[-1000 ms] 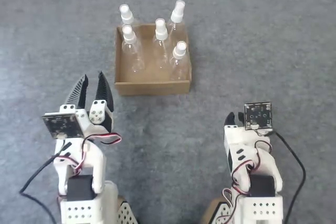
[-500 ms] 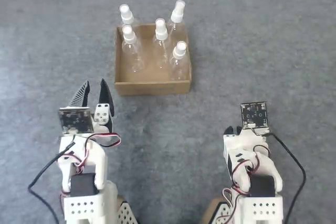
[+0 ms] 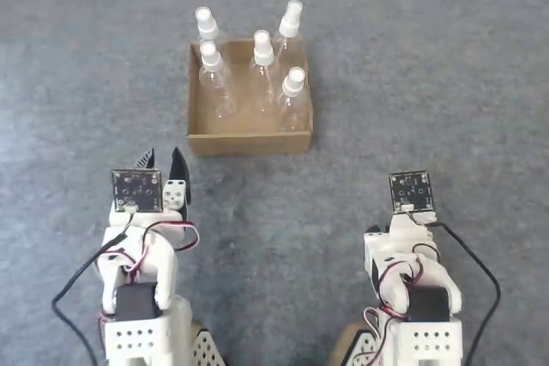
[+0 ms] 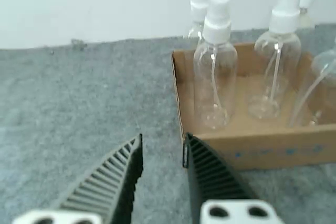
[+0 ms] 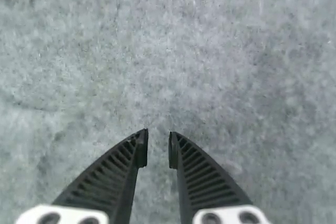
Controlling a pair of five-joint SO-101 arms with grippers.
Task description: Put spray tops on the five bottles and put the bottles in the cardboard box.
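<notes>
Grey carpet [image 3: 429, 83] covers the table, and on its far side sits a shallow brown cardboard box [image 3: 249, 141]. Five clear plastic bottles with white spray tops [image 3: 216, 83] stand upright and appear to be inside it, so the task looks done.

The bottles are tall for so low a wall, and a knock to the box would likely tip one over. The left gripper [image 4: 163, 142] is the likelier culprit. It is empty, its black fingers a little apart, and it is near the box's front corner. The right gripper [image 5: 157, 135] holds nothing, with a narrow gap between its fingers, and is well apart from the box.

Whether the rearmost bottles' bases clear the back wall is hard to tell, as is how firmly each top is seated. The left wrist view cuts off two bottles.
</notes>
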